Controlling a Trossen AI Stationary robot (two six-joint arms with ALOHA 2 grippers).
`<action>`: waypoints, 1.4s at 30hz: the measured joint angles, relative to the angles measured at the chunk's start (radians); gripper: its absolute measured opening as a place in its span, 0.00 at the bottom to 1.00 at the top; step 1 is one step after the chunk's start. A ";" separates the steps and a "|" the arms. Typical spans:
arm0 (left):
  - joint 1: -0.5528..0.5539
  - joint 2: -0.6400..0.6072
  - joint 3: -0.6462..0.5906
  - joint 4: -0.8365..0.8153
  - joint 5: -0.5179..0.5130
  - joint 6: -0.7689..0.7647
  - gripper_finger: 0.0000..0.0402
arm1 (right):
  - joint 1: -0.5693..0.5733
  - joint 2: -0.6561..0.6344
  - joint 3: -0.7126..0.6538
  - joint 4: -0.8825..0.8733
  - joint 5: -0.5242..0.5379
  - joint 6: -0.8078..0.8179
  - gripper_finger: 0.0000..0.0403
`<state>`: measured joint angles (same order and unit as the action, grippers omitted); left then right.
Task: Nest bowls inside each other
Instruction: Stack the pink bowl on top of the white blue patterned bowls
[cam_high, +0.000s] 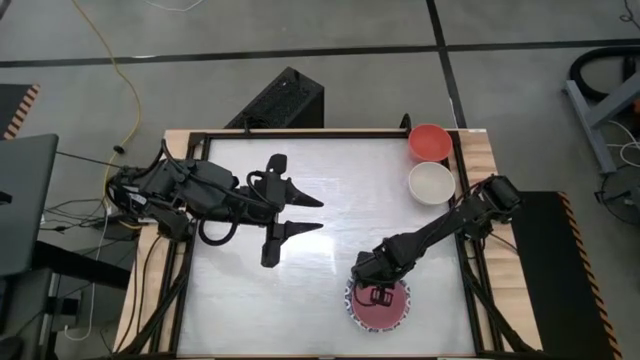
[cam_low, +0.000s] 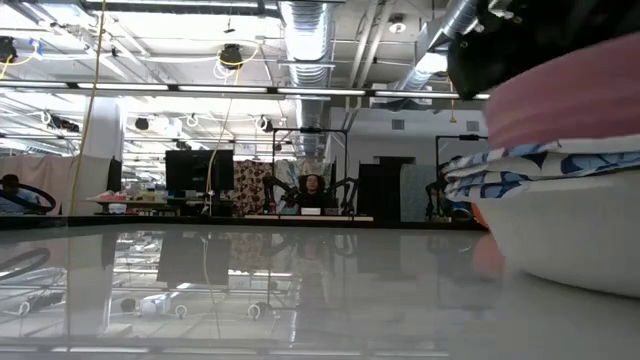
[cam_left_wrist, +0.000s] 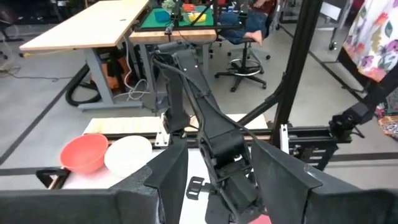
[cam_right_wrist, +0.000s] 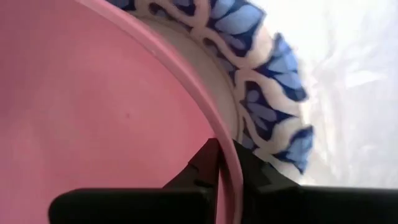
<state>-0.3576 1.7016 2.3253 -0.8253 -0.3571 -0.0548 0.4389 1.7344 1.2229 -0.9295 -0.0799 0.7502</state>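
A pink bowl (cam_high: 388, 312) sits nested on top of a stack of white bowls with blue patterned rims (cam_low: 540, 165) near the table's front right. My right gripper (cam_high: 377, 296) points down at the pink bowl's rim and is shut on it. A red bowl (cam_high: 428, 141) and a plain cream-white bowl (cam_high: 431, 182) rest on their bases at the far right of the table, side by side. My left gripper (cam_high: 318, 214) hangs open above the table's left middle, holding nothing. My right gripper has the pink bowl's rim (cam_right_wrist: 227, 177) between its two fingers, one finger inside the bowl (cam_right_wrist: 205, 163) and one outside (cam_right_wrist: 252, 169). The fingers come from above, pointing down. The pink bowl sits upright in the topmost blue-patterned bowl (cam_right_wrist: 261, 106).
A black frame (cam_high: 300, 134) edges the white table top. Open table lies between the stack and my left gripper. In the left wrist view the right arm (cam_left_wrist: 211, 137) stretches across the middle, with the red bowl (cam_left_wrist: 84, 152) and cream-white bowl (cam_left_wrist: 127, 155) beside it.
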 joint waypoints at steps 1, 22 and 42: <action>0.000 0.000 0.000 0.000 -0.007 -0.004 0.42 | -0.001 0.000 0.013 -0.013 0.011 0.000 0.11; -0.008 0.000 -0.018 -0.024 -0.029 -0.035 0.42 | -0.015 0.000 0.049 -0.079 0.032 -0.123 0.18; -0.008 0.000 -0.019 -0.030 -0.027 0.008 0.42 | -0.049 -0.047 0.049 -0.080 0.001 -0.192 0.40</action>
<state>-0.3656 1.7016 2.3066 -0.8553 -0.3843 -0.0464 0.3896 1.6879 1.2716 -1.0092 -0.0793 0.5580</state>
